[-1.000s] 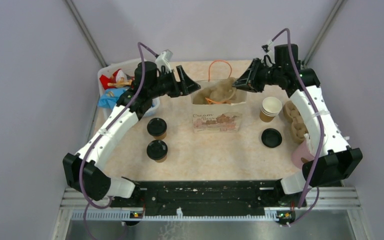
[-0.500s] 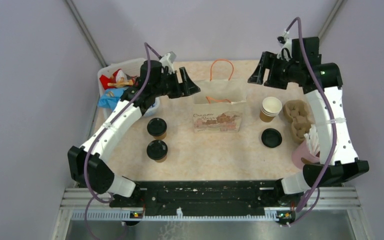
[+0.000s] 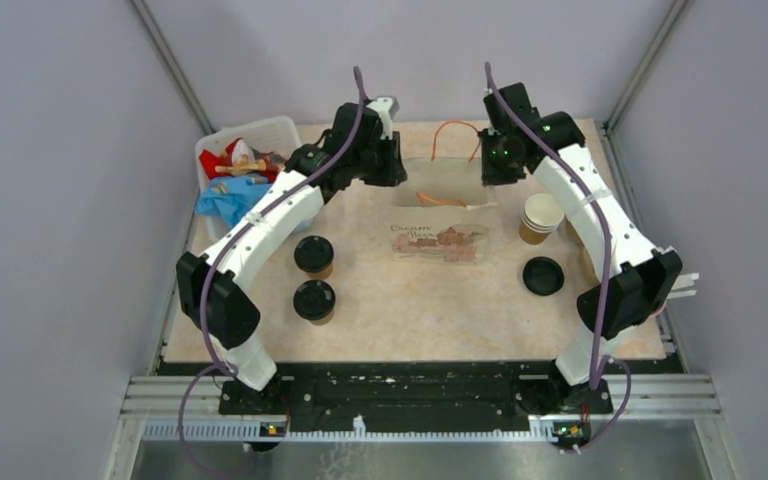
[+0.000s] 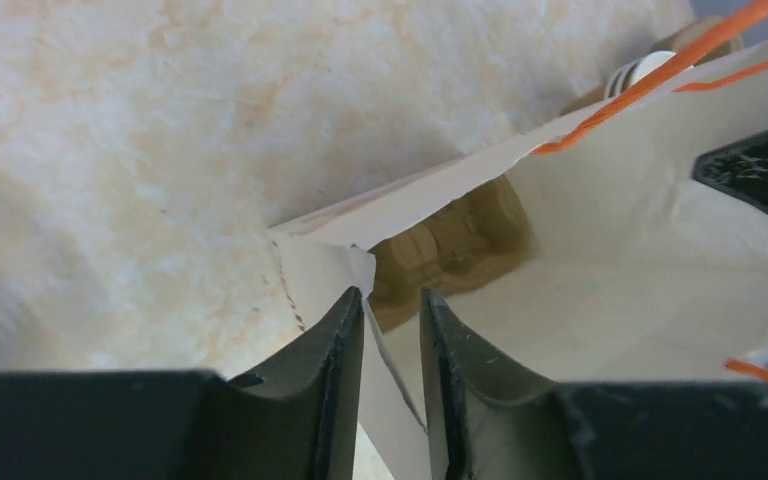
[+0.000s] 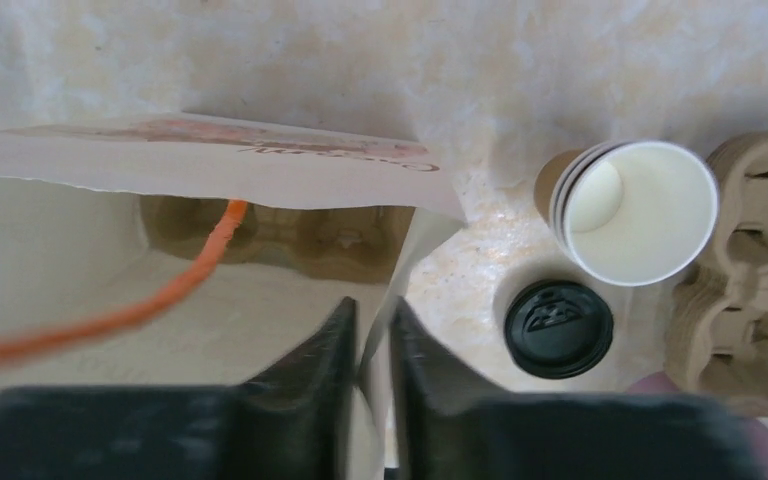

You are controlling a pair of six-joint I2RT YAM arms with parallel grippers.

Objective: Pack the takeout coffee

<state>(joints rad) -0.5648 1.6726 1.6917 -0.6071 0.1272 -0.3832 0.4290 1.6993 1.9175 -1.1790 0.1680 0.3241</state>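
I've just swung both arms onto the bag (image 3: 438,240): left gripper (image 4: 392,308) and right gripper (image 5: 372,322) each pinch a side wall, nearly closed. Mouth's open; lidded cups (image 3: 313,254) wait left of it.

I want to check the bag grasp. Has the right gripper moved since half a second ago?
Yes. The right gripper moved left, away from the cup stack, and now pinches the right edge of the paper bag.

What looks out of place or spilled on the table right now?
Nothing is spilled. One black lid lies loose on the table beside the stack of unlidded cups, right of the paper bag. The two lidded cups stand upright.
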